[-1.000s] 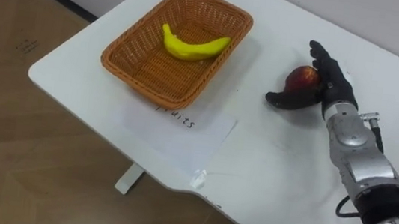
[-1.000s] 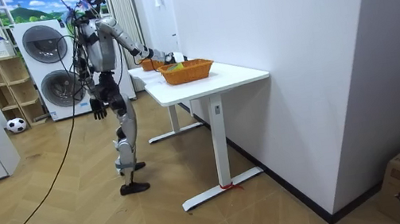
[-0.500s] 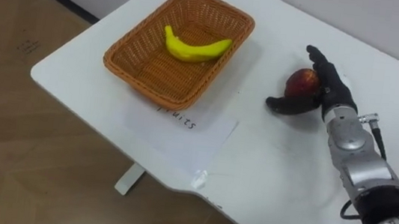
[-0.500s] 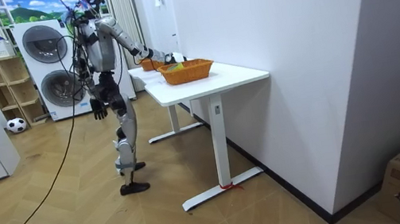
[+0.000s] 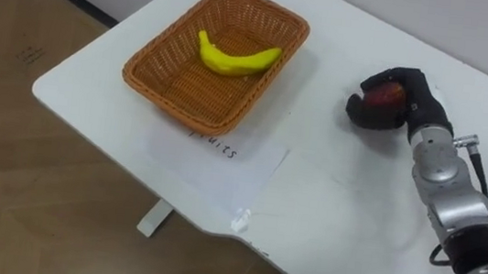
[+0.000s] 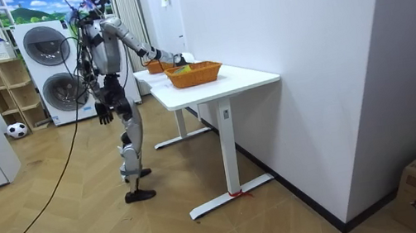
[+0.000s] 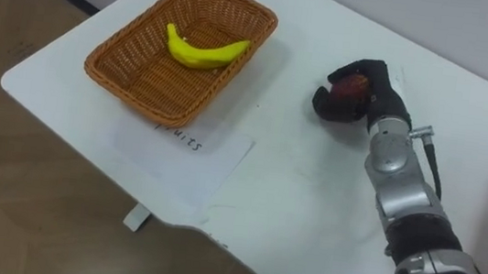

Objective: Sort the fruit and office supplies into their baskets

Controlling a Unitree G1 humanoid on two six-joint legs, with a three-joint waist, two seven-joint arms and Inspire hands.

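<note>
Your right hand [image 5: 418,103] is clenched round the apple [image 5: 380,95], dark fingers wrapped over its top and the thumb tucked beneath, so only a patch of red skin shows between them; from here it looks to rest on or just above the worktop [image 5: 328,211]. The relation that matters is sideways: the basket [image 5: 180,111] lies to the hand's left, across a stretch of bare white surface, its near right corner the closest part to you. It is an oblong of woven brown wicker with sloping walls, its long axis running from the near left toward the far right, so judge your carry to come in over the long right-hand wall. A smooth yellow banana [image 5: 235,56] curves across the far half, leaving the near half free. A flat paper label [image 5: 214,157] sits just in front of the basket. Your left hand [image 6: 103,112] hangs by your side, away from the worktop.
</note>
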